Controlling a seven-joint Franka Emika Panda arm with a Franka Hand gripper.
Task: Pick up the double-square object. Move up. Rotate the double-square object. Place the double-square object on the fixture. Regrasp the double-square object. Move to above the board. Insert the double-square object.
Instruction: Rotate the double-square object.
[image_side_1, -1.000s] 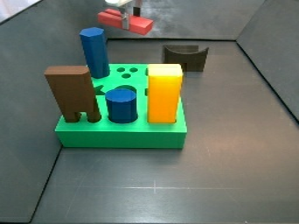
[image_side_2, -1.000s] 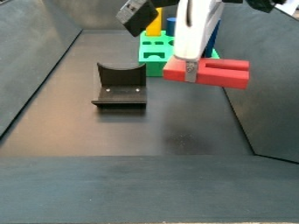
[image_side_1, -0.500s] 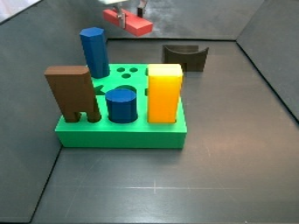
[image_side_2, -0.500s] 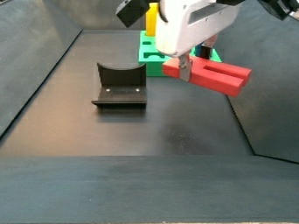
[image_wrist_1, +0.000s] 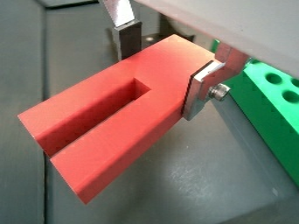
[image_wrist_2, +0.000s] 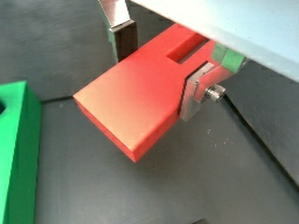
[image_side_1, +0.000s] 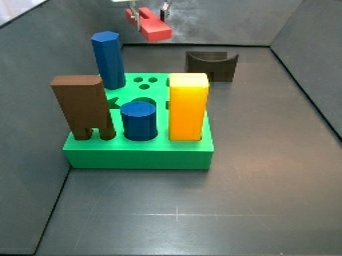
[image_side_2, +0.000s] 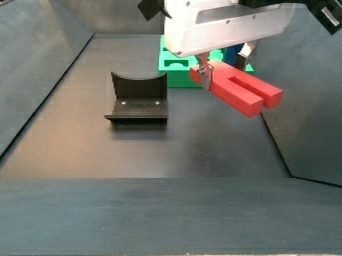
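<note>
The double-square object (image_side_2: 241, 92) is a red block with a slot in one end, held level in the air, its slotted end pointing toward the front right in a side view. My gripper (image_side_2: 207, 72) is shut on one end of it. In both wrist views its silver fingers (image_wrist_1: 204, 89) (image_wrist_2: 197, 87) press on the block's two sides (image_wrist_1: 117, 122) (image_wrist_2: 135, 109). A side view puts the gripper (image_side_1: 148, 13) and the block (image_side_1: 151, 26) high at the back, beyond the green board (image_side_1: 134, 152). The dark fixture (image_side_1: 211, 65) (image_side_2: 136, 97) stands on the floor, apart from the block.
On the board stand a brown arch-legged block (image_side_1: 83, 105), a tall blue prism (image_side_1: 107, 60), a short blue cylinder (image_side_1: 138, 118) and a yellow block (image_side_1: 189, 105). Board edges show in both wrist views (image_wrist_1: 268, 105) (image_wrist_2: 12, 149). Grey walls enclose the floor.
The gripper has turned with the red block, which has swung round while staying level. It has not shifted toward the back.
</note>
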